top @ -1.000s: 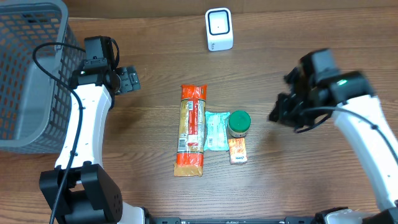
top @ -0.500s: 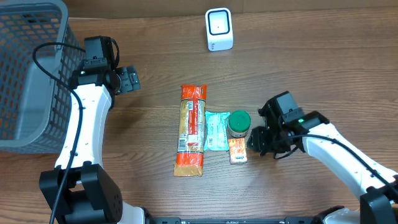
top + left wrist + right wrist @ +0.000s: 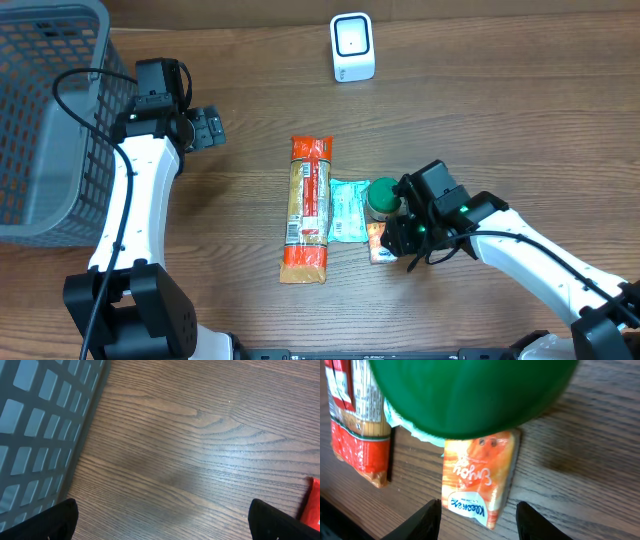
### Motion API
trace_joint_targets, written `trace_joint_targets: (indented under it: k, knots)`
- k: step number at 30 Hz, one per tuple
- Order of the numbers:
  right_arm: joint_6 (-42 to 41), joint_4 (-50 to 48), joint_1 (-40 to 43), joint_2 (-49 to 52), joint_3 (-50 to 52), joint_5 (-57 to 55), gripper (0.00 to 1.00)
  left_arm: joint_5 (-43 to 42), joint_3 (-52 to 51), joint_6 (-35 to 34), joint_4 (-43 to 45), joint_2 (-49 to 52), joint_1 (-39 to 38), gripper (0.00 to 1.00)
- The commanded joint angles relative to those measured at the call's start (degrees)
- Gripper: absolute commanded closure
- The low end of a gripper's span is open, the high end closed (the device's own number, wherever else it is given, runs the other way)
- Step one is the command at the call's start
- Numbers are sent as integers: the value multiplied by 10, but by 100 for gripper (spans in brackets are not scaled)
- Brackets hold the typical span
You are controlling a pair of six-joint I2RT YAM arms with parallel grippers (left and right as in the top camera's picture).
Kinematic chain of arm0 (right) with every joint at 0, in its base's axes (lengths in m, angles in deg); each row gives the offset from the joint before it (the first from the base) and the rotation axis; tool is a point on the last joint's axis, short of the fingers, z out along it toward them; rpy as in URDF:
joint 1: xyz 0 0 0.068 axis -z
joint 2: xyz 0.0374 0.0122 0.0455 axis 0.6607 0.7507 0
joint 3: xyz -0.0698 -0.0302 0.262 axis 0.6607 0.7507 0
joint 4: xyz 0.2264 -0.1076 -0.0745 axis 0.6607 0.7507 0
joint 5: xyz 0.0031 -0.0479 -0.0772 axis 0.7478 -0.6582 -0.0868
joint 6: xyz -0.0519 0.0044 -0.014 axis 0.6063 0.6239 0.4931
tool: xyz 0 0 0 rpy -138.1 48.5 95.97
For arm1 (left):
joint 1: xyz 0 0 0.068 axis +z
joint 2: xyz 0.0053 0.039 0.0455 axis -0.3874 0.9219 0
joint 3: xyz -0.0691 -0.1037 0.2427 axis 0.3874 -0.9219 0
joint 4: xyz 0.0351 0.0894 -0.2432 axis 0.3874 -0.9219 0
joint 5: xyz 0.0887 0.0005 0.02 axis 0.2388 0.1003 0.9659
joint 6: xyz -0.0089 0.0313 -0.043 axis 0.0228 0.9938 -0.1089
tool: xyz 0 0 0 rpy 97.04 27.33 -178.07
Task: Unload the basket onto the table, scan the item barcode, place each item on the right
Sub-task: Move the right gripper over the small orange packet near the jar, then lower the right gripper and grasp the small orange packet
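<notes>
Groceries are lying in a cluster at the middle of the table [image 3: 500,110]. A pasta pack [image 3: 308,208] is stretching lengthwise on the left, and a teal pouch [image 3: 346,212] is lying flat against its right side. A jar [image 3: 383,198] with a green lid is standing upright at the pouch's right edge. An orange sachet [image 3: 380,244] is lying just below the jar in the overhead view.

The right gripper [image 3: 392,238] is hovering over the sachet, right beside the jar. In the right wrist view its fingertips [image 3: 427,520] are standing apart, one on each side of the sachet's near end. Nothing is being clamped between them, so the claw is released. The jar's lid is filling the top of that view and covering the sachet's far end.

The scanner [image 3: 352,46] is standing near the table's far edge, well apart from the cluster.

The left gripper [image 3: 207,128] is hanging beside the basket [image 3: 50,120], well apart from the groceries, its jaws spread wide and holding nothing. Its wrist view is showing bare wood, the basket's mesh wall at the left and a red corner of the pasta pack at the right edge.
</notes>
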Motion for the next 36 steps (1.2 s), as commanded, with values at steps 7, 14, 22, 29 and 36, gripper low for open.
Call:
trace_joint_targets:
  k: [7, 14, 22, 29, 36]
  knots:
    - [0, -12, -40, -1, 2, -63, 49, 4, 9, -2, 0, 1, -1, 0]
    - [-5, -16, -64, -1, 3, -63, 49, 4, 9, -2, 0, 1, -1, 0]
    - [-50, -20, -69, 17, 3, -136, 38, 4, 9, -2, 0, 1, -1, 0]
    - [-50, -26, -69, 58, 3, -96, 41, 4, 9, -2, 0, 1, -1, 0]
    - [-49, -10, -69, 61, 2, -102, 62, 4, 9, -2, 0, 1, -1, 0]
